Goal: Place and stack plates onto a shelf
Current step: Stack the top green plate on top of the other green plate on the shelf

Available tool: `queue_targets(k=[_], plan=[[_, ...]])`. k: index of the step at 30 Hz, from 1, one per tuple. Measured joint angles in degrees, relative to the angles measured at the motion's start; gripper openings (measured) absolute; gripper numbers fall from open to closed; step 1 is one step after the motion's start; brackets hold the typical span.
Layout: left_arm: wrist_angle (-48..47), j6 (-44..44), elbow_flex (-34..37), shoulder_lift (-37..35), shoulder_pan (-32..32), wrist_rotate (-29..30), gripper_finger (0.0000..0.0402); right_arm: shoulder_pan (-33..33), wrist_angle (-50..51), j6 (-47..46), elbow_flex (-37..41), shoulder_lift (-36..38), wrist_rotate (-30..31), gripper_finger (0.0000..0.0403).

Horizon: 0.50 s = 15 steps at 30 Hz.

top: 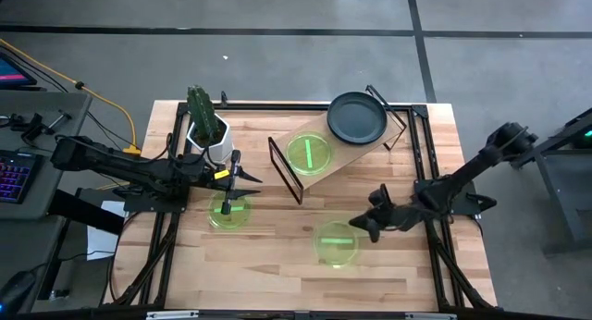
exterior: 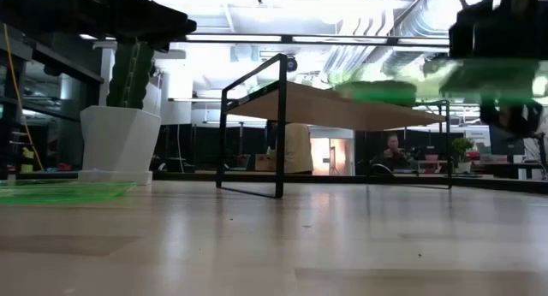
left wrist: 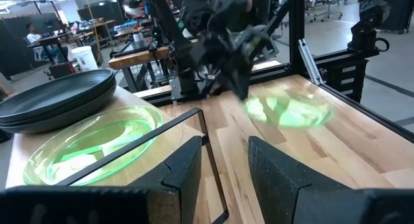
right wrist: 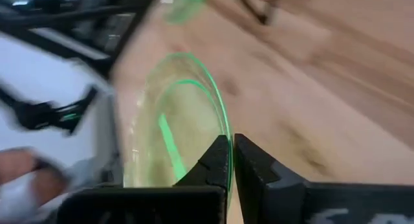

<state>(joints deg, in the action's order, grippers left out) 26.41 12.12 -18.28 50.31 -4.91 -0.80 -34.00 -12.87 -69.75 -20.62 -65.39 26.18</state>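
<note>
Three translucent green plates show. One lies on the wooden shelf beside a stack of dark plates. Another lies flat on the table under my left gripper, which hovers open and holds nothing. The third green plate is in my right gripper, near the table's right front, raised off the table. The left wrist view shows the shelf's green plate, the dark plates and the held plate. My right gripper pinches the rim of the green plate between its two fingers, on the side nearest the arm. The fingers come from the table's right, slanting down. The plate reaches away from the fingers and is lifted clear of the table.
A white pot with a cactus stands at the back left, close to my left arm. The shelf's black wire legs rise mid-table. Bare wood lies along the table's near edge.
</note>
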Motion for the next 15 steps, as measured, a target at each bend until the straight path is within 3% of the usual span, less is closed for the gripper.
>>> queue_targets(k=[5,12,15], plan=[[0.0,0.0,0.0,0.0,0.0,0.0,0.0115,1.0,-8.3,10.2,0.0,4.5,0.2,0.0],[0.5,0.1,0.0,0.0,0.0,0.0,0.0115,8.3,-17.4,27.9,-1.5,11.2,20.9,0.0],[0.5,0.1,0.0,0.0,0.0,0.0,0.0115,12.9,-18.8,35.3,-3.9,12.6,26.1,0.0]])
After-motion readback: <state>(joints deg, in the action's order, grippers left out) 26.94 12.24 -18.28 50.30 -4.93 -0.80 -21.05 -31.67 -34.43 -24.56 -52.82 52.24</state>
